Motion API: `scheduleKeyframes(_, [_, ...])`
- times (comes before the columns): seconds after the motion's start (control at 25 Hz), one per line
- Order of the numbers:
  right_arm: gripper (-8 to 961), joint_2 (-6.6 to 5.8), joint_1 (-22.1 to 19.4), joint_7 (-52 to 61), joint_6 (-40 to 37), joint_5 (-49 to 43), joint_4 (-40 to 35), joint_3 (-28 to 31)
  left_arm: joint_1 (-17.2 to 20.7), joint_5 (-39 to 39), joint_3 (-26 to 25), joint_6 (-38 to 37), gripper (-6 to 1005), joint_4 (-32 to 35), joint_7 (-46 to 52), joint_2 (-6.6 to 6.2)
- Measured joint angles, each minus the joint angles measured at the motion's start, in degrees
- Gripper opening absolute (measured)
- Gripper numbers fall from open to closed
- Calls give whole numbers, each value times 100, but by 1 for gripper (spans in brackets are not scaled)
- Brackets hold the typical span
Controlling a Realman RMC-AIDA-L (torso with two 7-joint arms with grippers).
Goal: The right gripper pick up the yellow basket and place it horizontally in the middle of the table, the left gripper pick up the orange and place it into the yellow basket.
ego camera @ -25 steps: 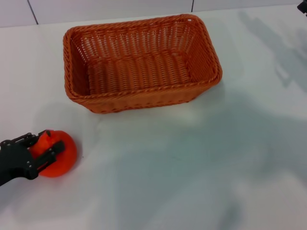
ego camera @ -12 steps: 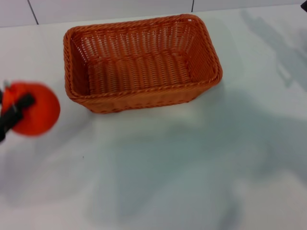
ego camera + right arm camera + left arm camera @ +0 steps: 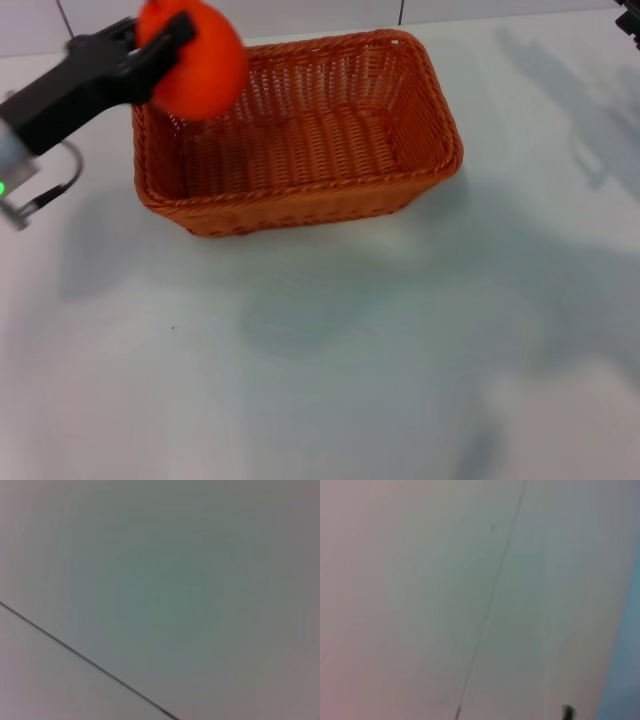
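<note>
The woven orange-brown basket [image 3: 300, 130] stands lengthwise at the far side of the white table [image 3: 350, 340] in the head view. My left gripper [image 3: 165, 45] is shut on the orange [image 3: 195, 60] and holds it in the air above the basket's far left corner. The basket is empty inside. Only a dark sliver of the right arm [image 3: 632, 18] shows at the head view's far right edge. Both wrist views show only a plain pale surface with a thin dark seam.
A pale wall with dark seams [image 3: 402, 10] runs along the table's far edge. Bare tabletop lies in front of the basket and to its right.
My left gripper has lifted the orange off the table at the front left and carried it up and toward the basket, to above its far left corner.
</note>
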State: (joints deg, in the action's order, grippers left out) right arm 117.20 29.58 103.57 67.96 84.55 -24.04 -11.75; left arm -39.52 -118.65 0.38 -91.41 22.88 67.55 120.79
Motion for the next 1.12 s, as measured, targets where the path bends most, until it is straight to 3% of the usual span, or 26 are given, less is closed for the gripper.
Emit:
scheduleKeyframes(0.04, [600, -3, -6, -2, 21, 0, 17, -7, 0, 0, 0, 0, 319, 0, 0, 0])
scheduleKeyframes(0.08, [600, -3, -18, -2, 51, 0, 30, -9, -309, 3, 20, 727, 342, -30, -10, 207])
scheduleKeyframes(0.16, [601, -4, -49, -6, 89, 0, 42, -8, -411, 4, 129, 978, 389, -45, -13, 271])
scheduleKeyframes(0.52, [600, 10, -198, -158, 127, -1, 128, 52, -439, 493, 242, 1126, 622, -188, -15, 292])
scheduleKeyframes(0.72, [599, 62, -300, -494, 301, 183, 128, 253, -59, 1558, 171, 786, 753, -426, -360, 301])
scheduleKeyframes(0.88, [598, 131, -498, -1146, 716, 740, 129, 395, 541, 3002, -171, 65, 837, -1312, -1754, 308])
scheduleKeyframes(1.0, [597, 195, -674, -1872, 1296, 1250, 146, 565, 920, 3424, -506, -271, 833, -1685, -2341, 309])
scheduleKeyframes(1.12, [597, 212, -820, -2657, 1792, 1660, 356, 829, 1045, 3467, -641, -303, 829, -1754, -2388, 310])
